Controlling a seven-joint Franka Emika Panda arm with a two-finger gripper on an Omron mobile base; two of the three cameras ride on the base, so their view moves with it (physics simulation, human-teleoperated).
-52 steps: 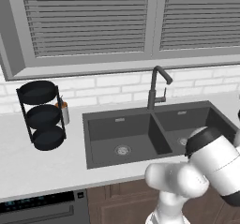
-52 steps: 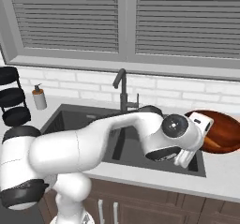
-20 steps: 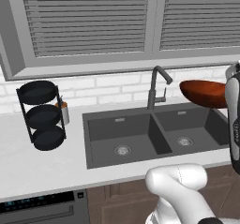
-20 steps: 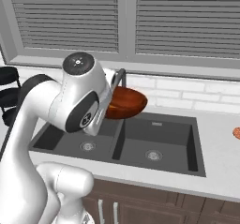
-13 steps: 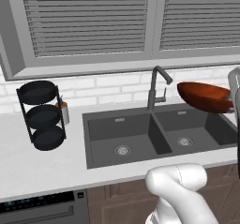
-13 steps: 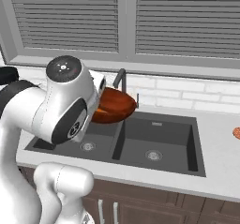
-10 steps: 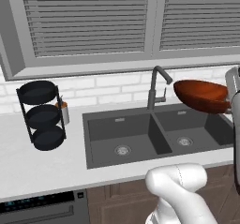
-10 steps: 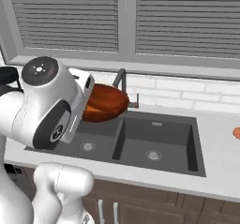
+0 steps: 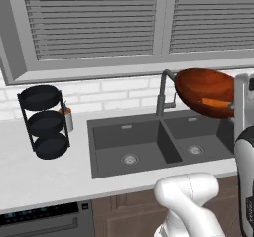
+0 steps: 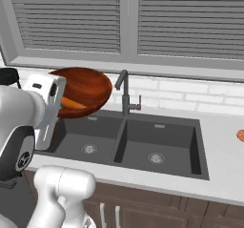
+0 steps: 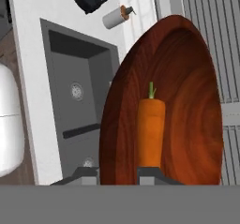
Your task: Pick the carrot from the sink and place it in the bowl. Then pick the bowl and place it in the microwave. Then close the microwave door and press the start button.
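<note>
Bowl [image 9: 203,89] is up in the air over the sink [image 9: 158,142], carried by the pincer [image 11: 117,171], which is clenched on the bowl's near rim; hand view has the two finger tips straddling the rim edge at the bottom of the picture. Carrot [image 11: 151,131] lies inside the bowl, resting on the inner wall, its long axis running straight away from the pincer, green stub at the far end. In the right base view the carrot [image 10: 72,103] sits low in the bowl [image 10: 83,91], next to the hand. Bowl is tilted, not level, its open face turned toward the camera in both base views.

Judged stage: carrot-in-bowl done, bowl lifted, now in transport to the microwave. Microwave not visible here, so which way it lies from the pincer cannot be told. Key relation for the coming move: bowl hangs out in front of the pincer from a rim grip, so most of its body leads the hand; the far rim would enter the opening first. Risk: with the tilt, the carrot could slide or roll out toward the low side.

Other stuff: faucet [image 9: 166,89] just behind the bowl, black three-tier rack [image 9: 43,122] on the surface [image 9: 44,174] well apart to the left, small soap bottle [image 9: 68,119] beside it.
</note>
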